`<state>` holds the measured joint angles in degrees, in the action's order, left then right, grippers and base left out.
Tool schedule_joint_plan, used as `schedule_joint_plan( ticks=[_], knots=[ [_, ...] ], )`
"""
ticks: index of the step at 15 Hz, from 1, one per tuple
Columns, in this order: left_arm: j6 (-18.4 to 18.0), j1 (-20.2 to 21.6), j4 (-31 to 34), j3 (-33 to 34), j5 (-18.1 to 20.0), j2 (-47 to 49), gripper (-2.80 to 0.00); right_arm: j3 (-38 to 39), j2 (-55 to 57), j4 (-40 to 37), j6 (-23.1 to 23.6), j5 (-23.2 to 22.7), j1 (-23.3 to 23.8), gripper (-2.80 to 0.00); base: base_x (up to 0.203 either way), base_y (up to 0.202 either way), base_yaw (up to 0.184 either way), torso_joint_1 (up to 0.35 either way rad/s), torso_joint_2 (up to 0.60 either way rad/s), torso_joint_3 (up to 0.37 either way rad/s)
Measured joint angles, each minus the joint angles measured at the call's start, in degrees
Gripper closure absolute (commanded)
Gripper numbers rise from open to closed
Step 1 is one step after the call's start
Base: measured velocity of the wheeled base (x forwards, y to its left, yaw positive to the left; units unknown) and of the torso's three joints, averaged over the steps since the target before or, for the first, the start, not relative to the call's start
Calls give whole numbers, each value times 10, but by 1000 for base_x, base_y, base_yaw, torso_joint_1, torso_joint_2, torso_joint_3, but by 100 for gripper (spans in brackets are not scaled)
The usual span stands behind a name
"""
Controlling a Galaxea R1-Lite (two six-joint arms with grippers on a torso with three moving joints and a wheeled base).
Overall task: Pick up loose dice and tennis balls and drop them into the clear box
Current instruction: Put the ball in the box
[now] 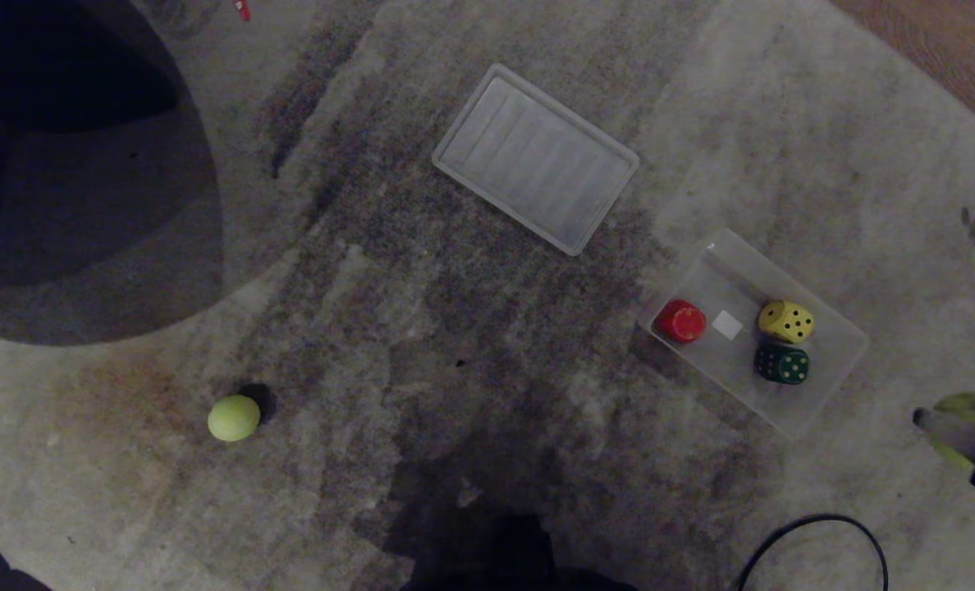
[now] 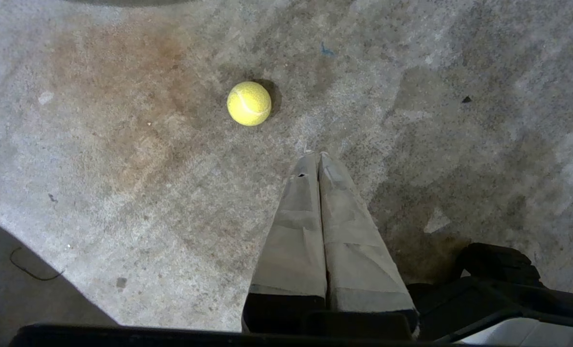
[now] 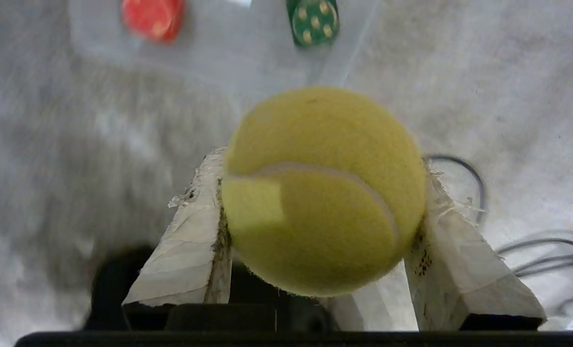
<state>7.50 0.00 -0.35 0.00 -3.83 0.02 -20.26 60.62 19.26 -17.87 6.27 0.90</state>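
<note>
My right gripper [image 3: 322, 161] is shut on a yellow-green tennis ball [image 3: 322, 193], held above the floor. In the head view that gripper [image 1: 959, 431] just shows at the right edge, to the right of the clear box [image 1: 783, 279]. The box [image 3: 248, 43] holds a red rounded piece [image 1: 681, 320], a yellow pipped cube [image 1: 786, 321] and a dark green pipped cube [image 1: 782, 363]. A second tennis ball [image 1: 233, 418] lies loose on the floor at the left. My left gripper [image 2: 315, 155] hangs shut and empty a little short of this ball [image 2: 249, 103]. The loose dice are out of view.
A flat ribbed whitish lid [image 1: 537, 160] lies on the stained grey floor beyond the middle. A black cable [image 1: 816, 533] loops at the lower right. A large dark round shape [image 1: 85, 164] fills the upper left. My own base [image 1: 496, 558] shows at the bottom edge.
</note>
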Motion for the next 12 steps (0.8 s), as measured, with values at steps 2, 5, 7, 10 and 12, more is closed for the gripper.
schedule_joint_plan(
  ticks=[2, 5, 7, 10, 12],
  knots=[
    [0, 0, 0, 0, 0, 0, 0, -24, 135, 118, -30, 10, 0, 0, 0, 0, 0, 0, 0, 0],
    [0, 0, 0, 0, 0, 0, 0, -93, 299, 235, -81, 14, -5, 0, 0, 0, 0, 0, 0, 0],
    [0, 0, 0, 0, 0, 0, 0, -142, 379, 270, -104, 15, -13, 0, 0, 0, 0, 0, 0, 0],
    [0, 0, 0, 0, 0, 0, 0, -199, 476, 335, -125, 10, -30, 0, 0, 0, 0, 0, 0, 0],
    [0, 0, 0, 0, 0, 0, 0, -226, 521, 372, -138, 3, -35, 0, 0, 0, 0, 0, 0, 0]
  ],
)
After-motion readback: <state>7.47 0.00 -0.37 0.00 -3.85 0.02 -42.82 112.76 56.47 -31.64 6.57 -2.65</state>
